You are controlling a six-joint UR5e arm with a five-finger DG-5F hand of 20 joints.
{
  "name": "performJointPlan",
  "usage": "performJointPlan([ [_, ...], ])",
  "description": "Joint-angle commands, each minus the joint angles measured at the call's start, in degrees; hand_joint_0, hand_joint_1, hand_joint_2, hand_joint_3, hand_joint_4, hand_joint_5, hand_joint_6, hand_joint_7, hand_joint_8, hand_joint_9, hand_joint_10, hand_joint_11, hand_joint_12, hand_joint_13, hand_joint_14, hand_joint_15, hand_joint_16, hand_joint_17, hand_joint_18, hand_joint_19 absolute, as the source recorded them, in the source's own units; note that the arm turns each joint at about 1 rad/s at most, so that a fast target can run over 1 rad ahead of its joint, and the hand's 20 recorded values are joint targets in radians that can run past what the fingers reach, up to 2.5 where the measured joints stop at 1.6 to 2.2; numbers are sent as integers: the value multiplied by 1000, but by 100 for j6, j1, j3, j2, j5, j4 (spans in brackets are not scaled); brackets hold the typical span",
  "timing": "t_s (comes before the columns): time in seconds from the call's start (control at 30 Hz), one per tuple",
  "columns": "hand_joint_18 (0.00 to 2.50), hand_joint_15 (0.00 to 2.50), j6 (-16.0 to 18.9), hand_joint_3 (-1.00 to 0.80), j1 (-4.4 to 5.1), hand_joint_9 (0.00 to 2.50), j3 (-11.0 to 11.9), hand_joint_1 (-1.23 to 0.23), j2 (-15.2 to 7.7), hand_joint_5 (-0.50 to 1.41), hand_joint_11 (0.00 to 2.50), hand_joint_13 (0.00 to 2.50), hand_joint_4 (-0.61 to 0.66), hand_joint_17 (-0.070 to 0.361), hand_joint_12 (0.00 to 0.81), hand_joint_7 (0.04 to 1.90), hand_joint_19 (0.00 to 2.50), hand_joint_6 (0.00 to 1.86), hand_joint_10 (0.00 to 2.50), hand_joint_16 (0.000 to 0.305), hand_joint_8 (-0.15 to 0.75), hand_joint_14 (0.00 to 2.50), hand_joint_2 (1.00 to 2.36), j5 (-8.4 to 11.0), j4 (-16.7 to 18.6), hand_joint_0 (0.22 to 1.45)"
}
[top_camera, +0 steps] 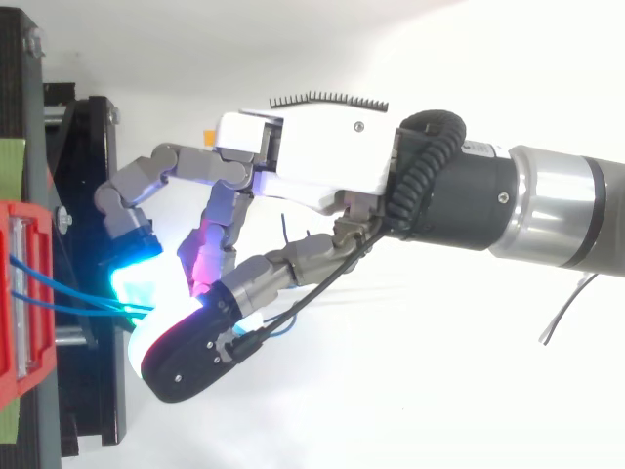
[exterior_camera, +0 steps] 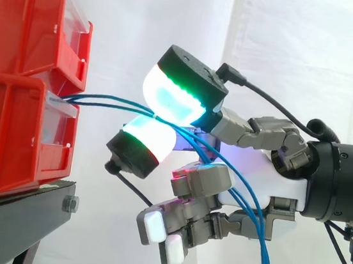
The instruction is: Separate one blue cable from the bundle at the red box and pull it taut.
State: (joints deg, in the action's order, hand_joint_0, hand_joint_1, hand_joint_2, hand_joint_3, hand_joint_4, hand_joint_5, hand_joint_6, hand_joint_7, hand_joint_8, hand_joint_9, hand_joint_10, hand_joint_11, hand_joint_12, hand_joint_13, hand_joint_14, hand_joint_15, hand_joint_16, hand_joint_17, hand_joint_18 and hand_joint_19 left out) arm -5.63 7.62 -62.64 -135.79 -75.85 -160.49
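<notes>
Hand (exterior_camera: pixel 284 184) mid-frame, glowing fingers (exterior_camera: pixel 174 99) clamped on blue cables (exterior_camera: pixel 106 97) just right of red box (exterior_camera: pixel 7 143) at left edge. Grip near exit, likely for short taut span. More than one strand.

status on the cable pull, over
Hand shut, pads pinching blue cables. More than one strand runs to red bin, slightly bowed. Nothing between hand and bin.

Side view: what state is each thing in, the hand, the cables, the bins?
hand, shut, two glowing pads pinching the blue cables.
blue cables, slightly bowed from red bins to pinch, hanging slack behind it.
red bins, stacked on the black stand.
</notes>
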Motion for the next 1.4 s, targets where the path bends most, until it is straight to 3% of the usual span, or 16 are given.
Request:
performJointPlan([
  [0.0,1033,577,0,-500,3,1539,-2,-717,0,-66,1117,1171,-188,89,348,1424,672,865,33,40,272,22,1000,0,0,589],
  [0.23,1041,546,0,-500,3,1561,-2,-581,0,-38,913,1178,-174,88,340,1345,683,809,31,39,230,21,1000,0,0,592],
  [0.83,1097,541,0,-500,3,1707,-2,-400,0,-6,913,1248,-75,90,342,1462,699,734,33,40,178,20,1000,9,0,592],
  [1.03,1130,539,0,-500,12,1718,-2,-301,0,0,896,1263,-34,97,350,1397,688,736,34,43,216,20,1000,9,0,534],
  [1.17,1165,524,0,-500,3,1649,-2,-280,0,-1,846,1257,-21,114,387,1389,652,720,30,51,294,20,1000,9,0,464],
  [1.23,1176,514,0,-500,12,1625,-2,-287,0,-6,837,1247,-14,119,401,1377,642,726,29,53,311,19,1000,9,0,446],
  [1.37,1197,520,0,-500,12,1590,-2,-444,0,-25,874,1247,8,129,425,1343,620,745,28,57,351,19,1000,9,0,405],
])
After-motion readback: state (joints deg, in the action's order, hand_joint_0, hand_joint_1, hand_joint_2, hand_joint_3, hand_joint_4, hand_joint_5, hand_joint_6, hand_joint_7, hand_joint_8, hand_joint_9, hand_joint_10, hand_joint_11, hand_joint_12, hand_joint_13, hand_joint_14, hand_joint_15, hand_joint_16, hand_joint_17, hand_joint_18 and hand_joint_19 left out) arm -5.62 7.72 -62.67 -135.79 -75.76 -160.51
